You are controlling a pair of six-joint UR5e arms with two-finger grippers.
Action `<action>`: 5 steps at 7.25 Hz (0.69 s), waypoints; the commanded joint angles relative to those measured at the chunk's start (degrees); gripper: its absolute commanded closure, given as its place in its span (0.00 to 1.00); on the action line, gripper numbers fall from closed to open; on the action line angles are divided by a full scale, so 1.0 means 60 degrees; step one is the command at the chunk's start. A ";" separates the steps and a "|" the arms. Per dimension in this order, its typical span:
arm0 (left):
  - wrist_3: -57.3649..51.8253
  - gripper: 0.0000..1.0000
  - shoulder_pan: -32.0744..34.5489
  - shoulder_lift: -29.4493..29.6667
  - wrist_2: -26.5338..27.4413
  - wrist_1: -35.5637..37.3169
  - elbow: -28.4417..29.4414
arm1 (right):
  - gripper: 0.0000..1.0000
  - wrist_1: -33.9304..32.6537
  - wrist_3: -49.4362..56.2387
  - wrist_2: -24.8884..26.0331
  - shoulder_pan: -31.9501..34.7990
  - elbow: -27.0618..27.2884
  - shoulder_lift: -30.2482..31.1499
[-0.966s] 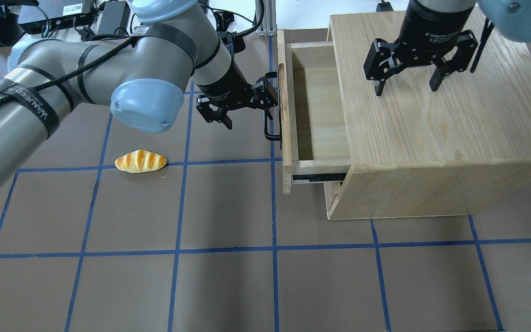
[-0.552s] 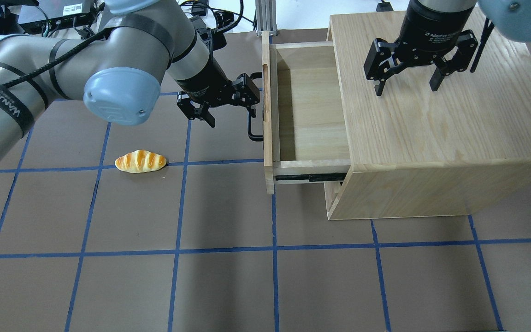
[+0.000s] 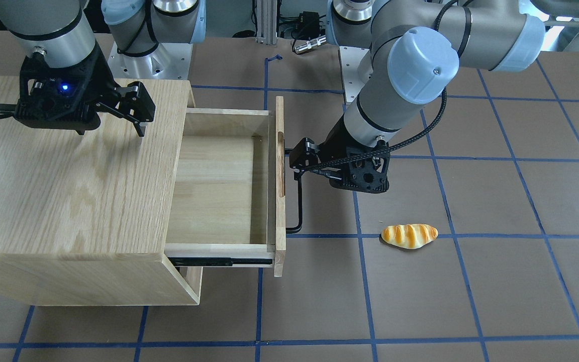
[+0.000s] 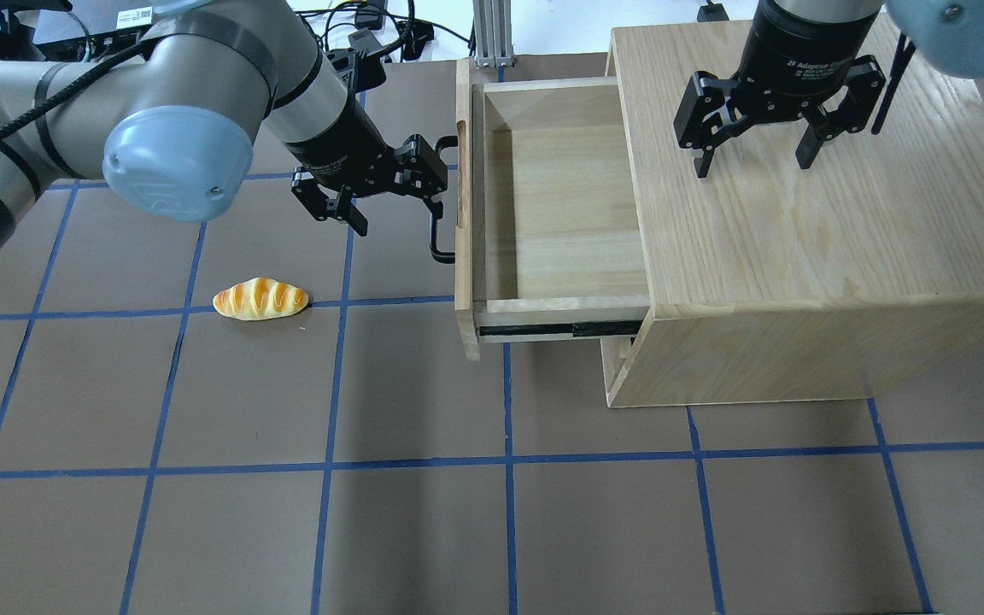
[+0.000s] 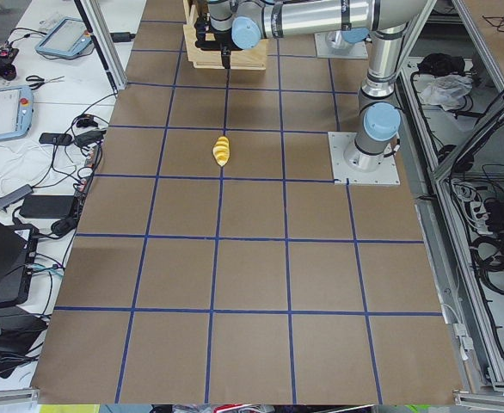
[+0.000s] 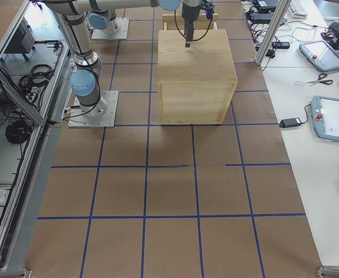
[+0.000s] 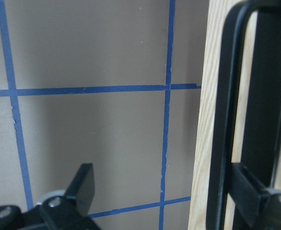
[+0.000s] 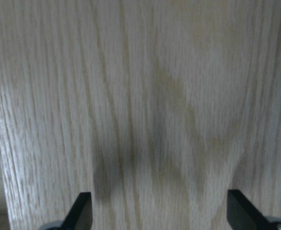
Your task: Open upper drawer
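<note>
- Overhead exterior view: the wide light-oak upper drawer stands well out of the plain wooden cabinet, towards the robot's left. Its pale wood interior is open to the camera, and a black slide rail shows along its near side.
- The drawer's front panel carries an oval slot and a long black metal bar handle.
- The left gripper is at that handle with its jaws spread. In the left wrist view one finger sits between the bar and the front panel, while the other finger hangs out over the table, apart from the drawer.
- The right gripper points down over the cabinet top, jaws spread wide above plain oak grain. Whether its tips touch the wood cannot be told.
- A glossy orange-yellow bread roll lies on the brown table, which is marked with a grid of blue tape. The roll is lying across a tape line, well apart from the drawer.
</note>
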State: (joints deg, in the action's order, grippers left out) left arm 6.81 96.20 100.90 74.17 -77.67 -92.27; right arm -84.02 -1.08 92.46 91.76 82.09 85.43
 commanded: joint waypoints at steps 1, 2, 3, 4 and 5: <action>-0.0371 0.00 -0.0198 -0.0073 0.0016 -0.0266 -0.0003 | 0.00 0.0000 0.0004 0.0000 0.0000 0.0000 0.0000; -0.0402 0.00 -0.0198 -0.0088 0.0219 -0.0268 -0.0003 | 0.00 0.0000 -0.0011 0.0000 0.0000 0.0014 0.0000; -0.0431 0.00 -0.0227 -0.0233 0.0468 -0.0398 0.0215 | 0.00 0.0000 -0.0011 0.0000 0.0000 0.0000 0.0000; -0.0460 0.00 -0.0286 -0.0655 0.0485 -0.0762 0.0695 | 0.00 0.0000 0.0004 0.0000 0.0000 0.0000 0.0000; -0.0925 0.00 -0.0692 -0.1007 0.0674 -0.1824 0.1324 | 0.00 0.0000 -0.0011 0.0000 0.0000 0.0014 0.0000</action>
State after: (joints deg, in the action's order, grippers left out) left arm 3.46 94.02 97.38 77.10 -83.00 -88.26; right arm -84.03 -1.10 92.46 91.76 82.12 85.43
